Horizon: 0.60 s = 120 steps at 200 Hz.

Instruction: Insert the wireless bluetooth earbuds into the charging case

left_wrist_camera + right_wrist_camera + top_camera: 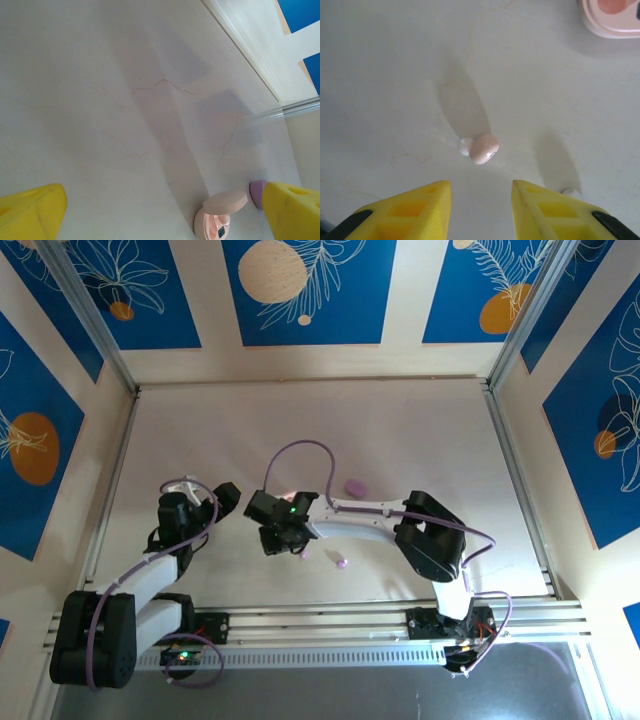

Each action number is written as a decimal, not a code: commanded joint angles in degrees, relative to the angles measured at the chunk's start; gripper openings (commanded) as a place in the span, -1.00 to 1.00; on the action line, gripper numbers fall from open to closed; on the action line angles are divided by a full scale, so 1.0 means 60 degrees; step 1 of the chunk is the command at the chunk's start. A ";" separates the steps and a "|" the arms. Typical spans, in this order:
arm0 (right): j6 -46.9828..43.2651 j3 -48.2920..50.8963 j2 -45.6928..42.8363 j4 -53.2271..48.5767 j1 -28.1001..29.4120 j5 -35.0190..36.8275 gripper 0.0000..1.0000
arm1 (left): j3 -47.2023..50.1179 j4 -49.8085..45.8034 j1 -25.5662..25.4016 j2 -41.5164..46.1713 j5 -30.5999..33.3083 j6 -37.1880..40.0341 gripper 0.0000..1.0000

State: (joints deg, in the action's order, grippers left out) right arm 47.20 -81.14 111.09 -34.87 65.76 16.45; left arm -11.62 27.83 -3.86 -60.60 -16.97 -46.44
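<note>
Right end effector [481,187], jaws apart and empty, poised just short of a pale pink earbud [484,148] lying on the table [385,75]. Open pink charging case [216,222] lies apart. Left end effector [162,197] spread wide, holding nothing.

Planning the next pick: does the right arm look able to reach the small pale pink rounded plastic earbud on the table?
Probably yes: the small pale pink rounded plastic earbud lies on bare table just ahead of the right gripper, whose jaws stand apart, and nothing sits between them.
</note>
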 commanded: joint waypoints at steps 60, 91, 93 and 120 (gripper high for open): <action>0.1588 0.1225 -0.0326 0.1809 -0.0519 -0.1091 -0.32 | -0.0100 0.0048 0.0101 -0.0022 -0.0262 0.0060 0.99; 0.1743 0.1338 -0.0237 0.2157 -0.0621 -0.1291 -0.30 | -0.0100 0.0063 0.0108 -0.0049 -0.0266 0.0063 0.99; 0.1754 0.1330 -0.0223 0.2152 -0.0622 -0.1302 -0.30 | -0.0100 0.0074 0.0103 -0.0051 -0.0270 0.0063 0.99; 0.1808 0.1278 -0.0049 0.2234 -0.0658 -0.1436 -0.28 | -0.0107 0.0092 0.0101 -0.0077 -0.0272 0.0060 0.99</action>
State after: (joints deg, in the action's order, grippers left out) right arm 56.36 -73.65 111.07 -22.85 62.15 9.96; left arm -11.62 27.86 -3.86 -60.60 -17.58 -46.44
